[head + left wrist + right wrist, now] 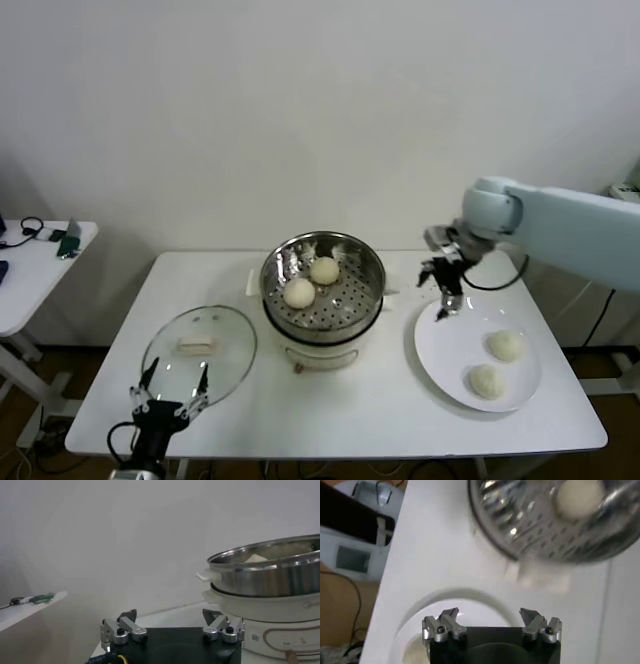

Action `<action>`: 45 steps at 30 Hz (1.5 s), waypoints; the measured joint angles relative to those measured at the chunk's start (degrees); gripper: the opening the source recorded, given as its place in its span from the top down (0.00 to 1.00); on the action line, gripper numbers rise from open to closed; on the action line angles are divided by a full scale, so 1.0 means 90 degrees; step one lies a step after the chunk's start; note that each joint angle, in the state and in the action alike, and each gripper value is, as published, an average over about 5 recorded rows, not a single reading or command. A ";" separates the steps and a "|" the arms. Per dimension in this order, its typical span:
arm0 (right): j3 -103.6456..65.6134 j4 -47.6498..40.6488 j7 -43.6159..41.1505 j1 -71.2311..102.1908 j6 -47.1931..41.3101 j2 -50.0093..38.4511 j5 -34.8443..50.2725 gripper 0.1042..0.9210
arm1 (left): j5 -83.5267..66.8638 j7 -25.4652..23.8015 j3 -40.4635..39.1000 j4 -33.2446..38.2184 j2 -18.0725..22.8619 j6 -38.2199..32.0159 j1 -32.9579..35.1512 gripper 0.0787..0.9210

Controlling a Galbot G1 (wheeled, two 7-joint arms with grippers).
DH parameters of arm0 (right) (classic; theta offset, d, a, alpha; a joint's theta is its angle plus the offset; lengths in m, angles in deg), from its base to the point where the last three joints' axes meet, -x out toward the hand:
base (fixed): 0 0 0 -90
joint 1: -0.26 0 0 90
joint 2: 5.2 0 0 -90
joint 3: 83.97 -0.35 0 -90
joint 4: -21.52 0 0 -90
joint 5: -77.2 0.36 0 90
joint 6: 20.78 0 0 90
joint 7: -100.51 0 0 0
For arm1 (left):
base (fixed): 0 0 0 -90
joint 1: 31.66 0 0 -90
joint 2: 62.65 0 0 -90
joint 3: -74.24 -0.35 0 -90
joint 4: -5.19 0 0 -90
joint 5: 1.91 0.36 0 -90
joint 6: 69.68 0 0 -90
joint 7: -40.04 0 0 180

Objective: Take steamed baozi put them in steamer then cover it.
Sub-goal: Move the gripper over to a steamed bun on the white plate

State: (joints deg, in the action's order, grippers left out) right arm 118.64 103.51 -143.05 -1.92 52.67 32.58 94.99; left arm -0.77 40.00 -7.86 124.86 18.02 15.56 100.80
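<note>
The shiny steamer (366, 298) stands mid-table on its cream base and holds two baozi (299, 292) (324, 270). Two more baozi (505, 345) (486, 381) lie on the white plate (445, 350) to the right. My right gripper (447, 295) hangs open and empty over the plate's far-left rim, between steamer and plate. In the right wrist view its fingers (449, 621) spread wide above the plate (465, 605), with the steamer (530, 530) and one baozi (579, 498) beyond. My left gripper (170, 388) is parked open at the table's front left, beside the glass lid (225, 360).
The glass lid with a cream handle (194, 346) lies flat left of the steamer. A white side table (30, 275) with small items stands at the far left. In the left wrist view the steamer (270, 572) and its base (280, 625) rise close by.
</note>
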 measured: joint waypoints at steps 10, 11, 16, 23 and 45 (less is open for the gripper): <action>-0.1134 -0.0071 -0.0093 0.1658 0.0161 -0.0728 -0.1131 0.12 | 0.0100 0.0005 -0.0010 0.0006 0.0091 0.0101 -0.0070 0.12; -0.1225 -0.0096 -0.0099 0.1786 0.0172 -0.0755 -0.1210 0.12 | 0.0110 0.0006 -0.0010 0.0004 0.0100 0.0111 -0.0077 0.12; -0.1580 -0.0240 -0.0115 0.2298 0.0210 -0.0810 -0.1512 0.12 | 0.0161 0.0010 -0.0017 -0.0023 0.0144 0.0134 -0.0090 0.12; -0.1817 -0.0396 -0.0137 0.2670 0.0240 -0.0783 -0.1749 0.12 | 0.0188 0.0014 -0.0016 -0.0050 0.0170 0.0142 -0.0092 0.12; -0.1993 -0.0649 -0.0199 0.2925 0.0377 -0.0631 -0.1943 0.28 | 0.0207 0.0018 -0.0009 -0.0091 0.0174 0.0115 -0.0039 0.12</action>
State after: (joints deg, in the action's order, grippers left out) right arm 100.70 97.67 -144.83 24.40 56.06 26.90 77.50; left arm 1.09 40.16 -7.94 124.04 19.58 16.59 100.46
